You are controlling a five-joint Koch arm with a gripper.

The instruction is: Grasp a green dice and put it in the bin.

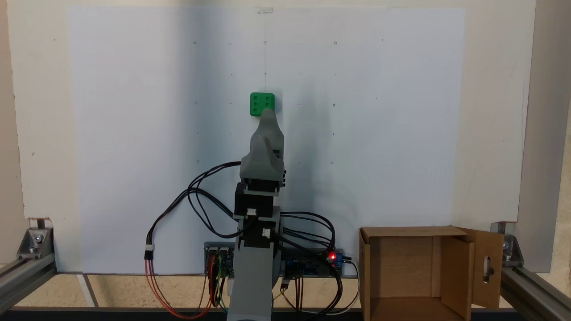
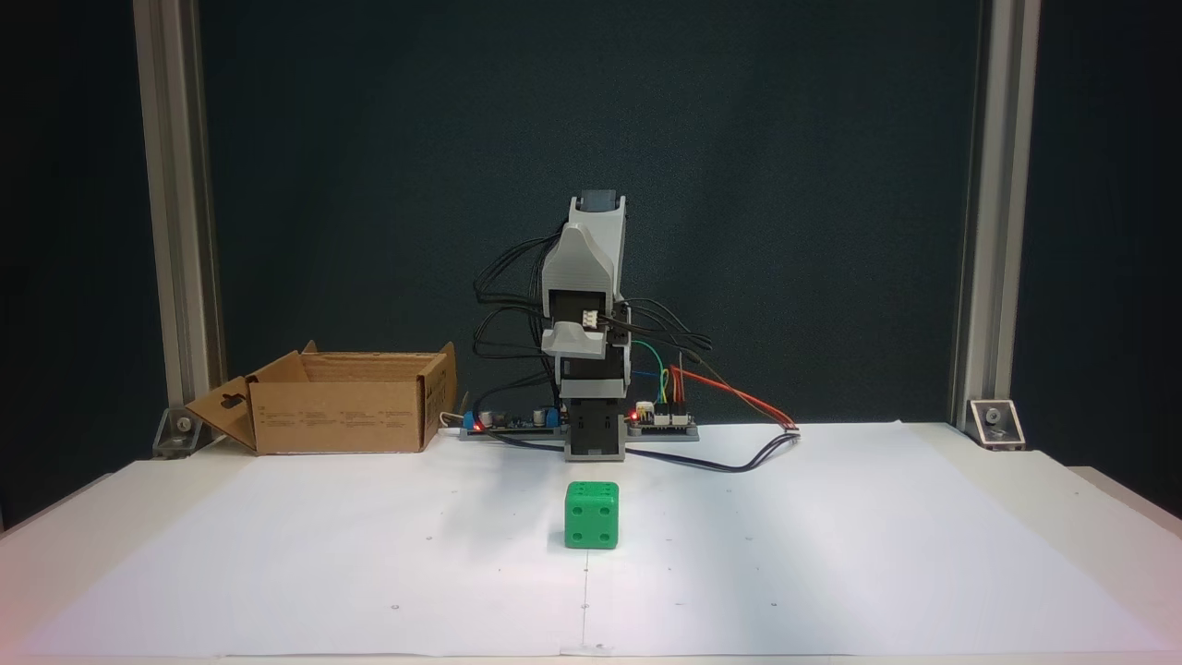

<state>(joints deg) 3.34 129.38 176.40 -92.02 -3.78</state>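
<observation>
The green dice (image 1: 260, 104) (image 2: 592, 515) rests on the white paper near the middle of the sheet, in front of the arm's base. The arm is folded upright over its base. Its grey gripper (image 1: 268, 117) (image 2: 580, 344) hangs well above the table, and nothing shows between its jaws. From above, its tip overlaps the dice's near edge, but in the fixed view from the front it is high up and apart from the dice. The jaws lie one behind the other. The bin (image 1: 403, 267) (image 2: 342, 416), an open brown cardboard box, stands beside the base.
Control boards (image 2: 660, 420) and loose cables (image 1: 178, 209) lie around the arm's base. Aluminium frame posts (image 2: 180, 212) stand at the table's corners. White paper (image 2: 831, 554) covers the table around the dice.
</observation>
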